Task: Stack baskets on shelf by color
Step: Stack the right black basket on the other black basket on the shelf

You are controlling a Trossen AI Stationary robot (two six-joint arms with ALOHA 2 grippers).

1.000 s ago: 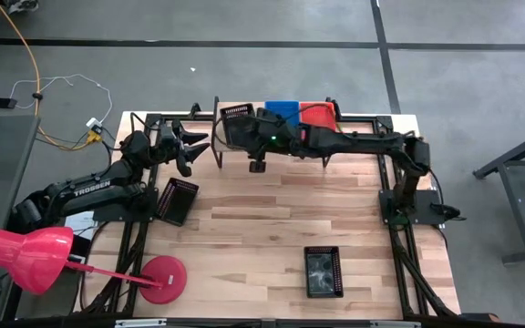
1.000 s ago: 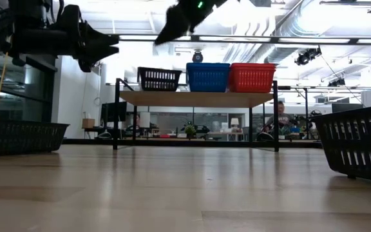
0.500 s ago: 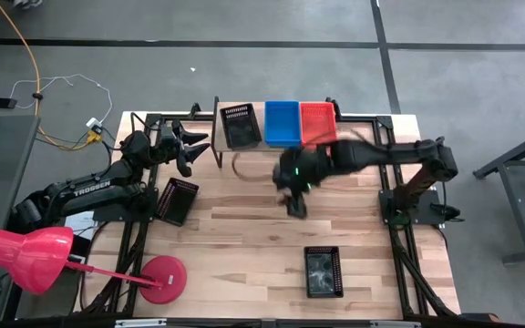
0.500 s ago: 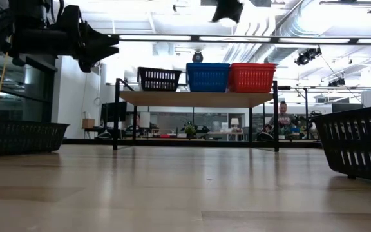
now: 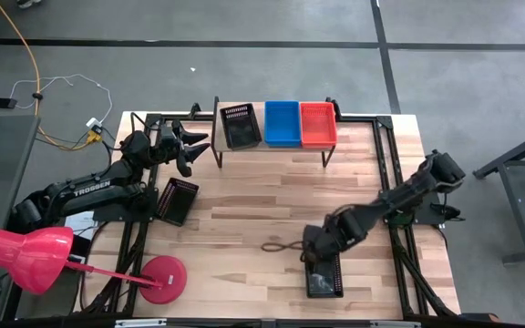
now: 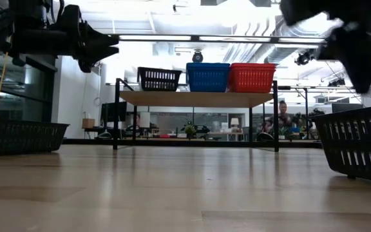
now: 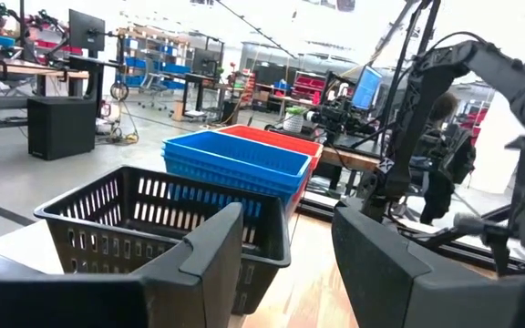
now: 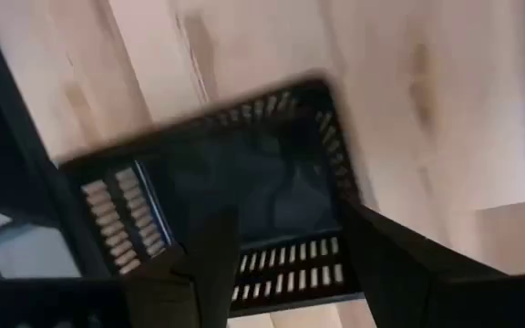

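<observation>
Left to right. Left claw (image 5: 192, 146) parked in the air at the far-left corner of the worktop (image 5: 244, 223), just off the shelf's (image 5: 272, 146) left end, jaws spread, nothing between them. Below it, at the left edge, one black basket (image 5: 177, 200) lies loose on the worktop.

Shelf at the far edge carries, in order, a black basket (image 5: 240, 125), a blue stack (image 5: 282, 123) and a red stack (image 5: 317, 123), side by side.

Right claw (image 5: 317, 257) is low at the near right, directly over the far end of the last loose black basket (image 5: 324, 278). Its wrist view looks straight down into that basket (image 8: 235, 200), fingers (image 8: 386, 251) spread and straddling one short wall, not touching as far as I can tell.

Key relation: this basket sits right under the right claw, long axis running near-to-far on the worktop, so the short wall lies across the jaws. Right arm is clearly nearer; the left is well apart. Judgement: next is drop, pinch that wall, carry to the black spot at the shelf's left end.
</observation>
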